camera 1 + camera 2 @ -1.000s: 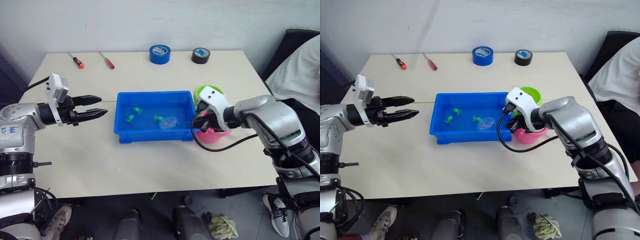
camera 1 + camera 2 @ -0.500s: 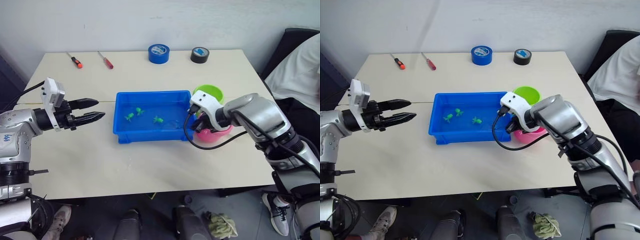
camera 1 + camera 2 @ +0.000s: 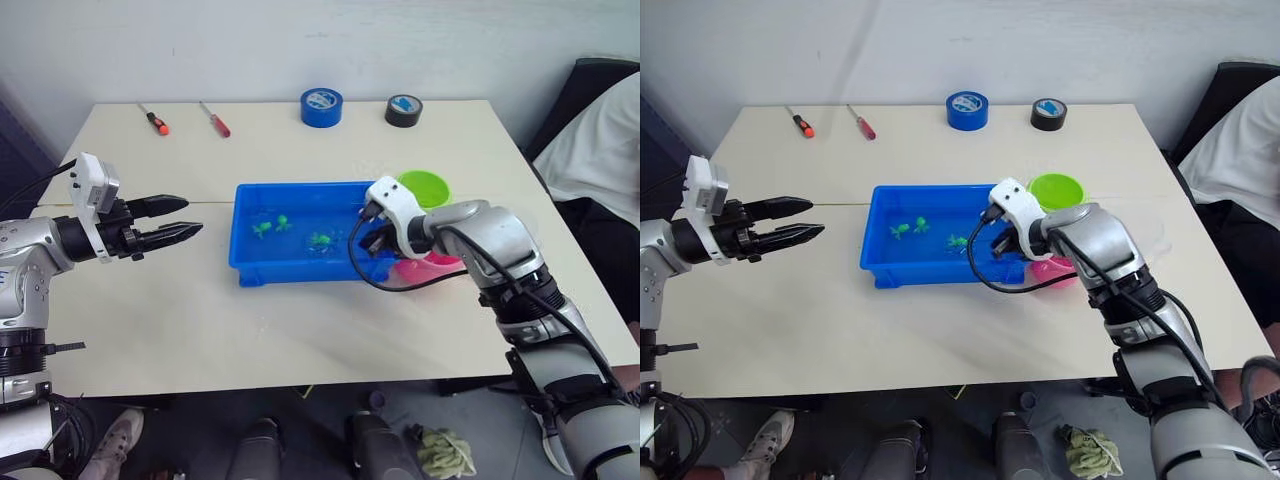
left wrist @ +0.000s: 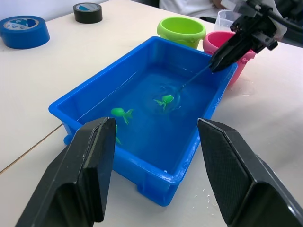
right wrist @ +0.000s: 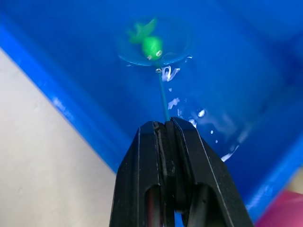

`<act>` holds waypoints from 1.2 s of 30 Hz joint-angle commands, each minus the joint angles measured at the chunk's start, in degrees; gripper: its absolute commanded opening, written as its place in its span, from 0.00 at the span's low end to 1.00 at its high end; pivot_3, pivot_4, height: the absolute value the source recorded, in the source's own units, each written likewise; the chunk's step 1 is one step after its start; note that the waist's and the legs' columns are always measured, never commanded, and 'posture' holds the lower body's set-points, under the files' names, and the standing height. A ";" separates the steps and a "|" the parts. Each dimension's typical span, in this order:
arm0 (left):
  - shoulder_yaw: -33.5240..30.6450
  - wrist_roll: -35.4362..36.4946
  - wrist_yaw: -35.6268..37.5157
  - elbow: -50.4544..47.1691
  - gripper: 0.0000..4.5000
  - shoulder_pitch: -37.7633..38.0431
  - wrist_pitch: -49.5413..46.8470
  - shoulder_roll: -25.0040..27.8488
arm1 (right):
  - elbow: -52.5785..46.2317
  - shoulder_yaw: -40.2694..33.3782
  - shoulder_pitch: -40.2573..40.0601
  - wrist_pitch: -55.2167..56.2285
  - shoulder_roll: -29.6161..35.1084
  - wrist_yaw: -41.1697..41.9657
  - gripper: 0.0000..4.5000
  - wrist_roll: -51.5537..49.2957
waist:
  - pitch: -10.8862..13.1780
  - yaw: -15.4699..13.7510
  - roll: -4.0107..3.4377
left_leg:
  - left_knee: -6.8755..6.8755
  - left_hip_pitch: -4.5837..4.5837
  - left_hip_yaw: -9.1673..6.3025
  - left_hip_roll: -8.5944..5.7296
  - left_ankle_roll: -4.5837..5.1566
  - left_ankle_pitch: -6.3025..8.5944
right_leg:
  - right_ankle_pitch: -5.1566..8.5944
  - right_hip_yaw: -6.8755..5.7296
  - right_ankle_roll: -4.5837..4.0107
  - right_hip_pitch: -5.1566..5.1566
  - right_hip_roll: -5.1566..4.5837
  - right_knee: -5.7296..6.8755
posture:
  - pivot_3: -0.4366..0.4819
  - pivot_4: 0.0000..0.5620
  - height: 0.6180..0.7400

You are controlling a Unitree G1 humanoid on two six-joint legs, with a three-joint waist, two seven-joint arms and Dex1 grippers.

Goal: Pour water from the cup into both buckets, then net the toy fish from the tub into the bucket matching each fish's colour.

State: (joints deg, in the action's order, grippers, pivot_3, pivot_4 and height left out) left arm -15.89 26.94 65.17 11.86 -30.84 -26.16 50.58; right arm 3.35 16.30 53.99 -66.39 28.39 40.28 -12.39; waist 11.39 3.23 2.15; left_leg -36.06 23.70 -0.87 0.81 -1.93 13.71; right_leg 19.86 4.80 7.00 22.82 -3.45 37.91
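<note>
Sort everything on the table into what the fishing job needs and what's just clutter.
Needed: bright blue rectangular plastic tub; small green plastic toy fish; thin-handled net; lime green plastic bucket; pink plastic bucket; clear plastic cup.

Clutter: blue tape roll; black tape roll; two red-handled screwdrivers.

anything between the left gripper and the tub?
No. In the left eye view a bare strip of table separates the open left gripper from the tub. The left wrist view agrees.
</note>
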 commanded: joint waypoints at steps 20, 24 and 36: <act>4.07 -1.34 3.10 7.99 0.67 -9.63 4.87 -0.56 | -15.63 -15.35 -7.02 -3.80 -0.06 -3.91 0.00 -11.29 | 0.00 -0.03 0.00 | 0.03 0.04 -0.04 0.01 0.00 0.00 | 0.00 -0.04 0.00 0.00 0.02 -0.07 | 0.48 0.27 0.95; 4.56 -1.49 3.35 8.46 0.67 -10.35 5.14 -1.16 | -14.62 -17.31 -7.14 -1.21 1.14 -4.41 0.00 -11.27 | 0.00 -0.03 0.00 | 0.02 0.08 -0.04 -0.01 0.00 0.00 | 0.00 -0.04 0.00 0.01 0.01 -0.08 | 0.48 0.27 0.95; 7.55 -3.97 6.18 15.38 0.67 -16.63 8.40 -3.00 | -0.84 -21.75 -6.12 15.41 17.09 -2.61 0.00 -4.55 | 0.00 -0.05 0.00 | -0.01 0.43 -0.02 -0.11 0.06 -0.03 | -0.01 -0.07 0.02 0.36 0.11 -0.08 | 0.48 0.27 0.95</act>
State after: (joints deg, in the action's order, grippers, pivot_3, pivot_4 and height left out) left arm -7.91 23.46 70.82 26.88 -46.23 -18.88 47.23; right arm 2.15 -4.79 47.06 -54.61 43.63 37.52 -18.77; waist 11.39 3.19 2.15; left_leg -36.07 24.15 -0.85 0.71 -1.87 13.67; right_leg 19.84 4.77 7.03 23.25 -3.27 37.87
